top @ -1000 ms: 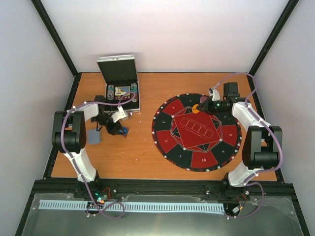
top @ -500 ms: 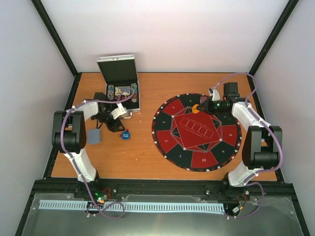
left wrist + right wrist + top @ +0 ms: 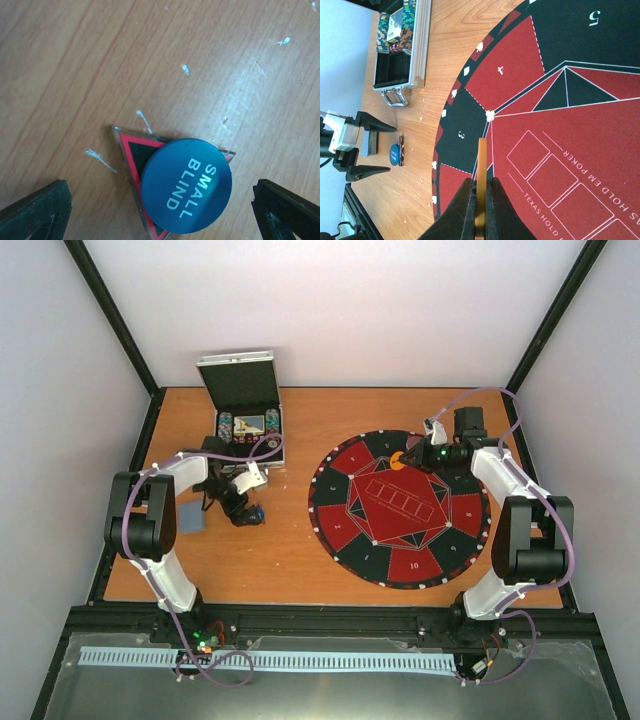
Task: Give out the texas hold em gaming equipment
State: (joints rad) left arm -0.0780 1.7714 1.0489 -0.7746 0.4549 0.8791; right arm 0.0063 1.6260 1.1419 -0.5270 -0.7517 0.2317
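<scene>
**Top external view.** The left gripper point(image 3: 243, 508) is hanging low over the wooden table point(image 3: 290, 560) in the left half of the frame. The blue marker disc point(image 3: 257, 512) is lying on the wood just to its right. A grey-blue card stack point(image 3: 192, 519) is lying to the left of that gripper. The metal case point(image 3: 248, 426) is standing open above it, at upper left. The round felt mat point(image 3: 400, 508) is occupying the right half. At the mat's upper rim the right gripper point(image 3: 410, 457) is holding the orange marker disc point(image 3: 397, 463).

**Left wrist view.** Both black fingers point(image 3: 35, 212) are standing wide apart at the lower corners, touching nothing. The blue disc, lettered SMALL BLIND, is lying between them at lower centre. It is partly covering a red-bordered triangular tile point(image 3: 131, 155) on the table.

**Right wrist view.** The fingers point(image 3: 465, 210) are pinching the orange disc on edge at bottom centre, with the numbered mat sectors beyond it. Poker chips point(image 3: 382, 32) are sitting in the case at upper left. The blue disc is lying at the left edge, between the other arm's spread fingers.
</scene>
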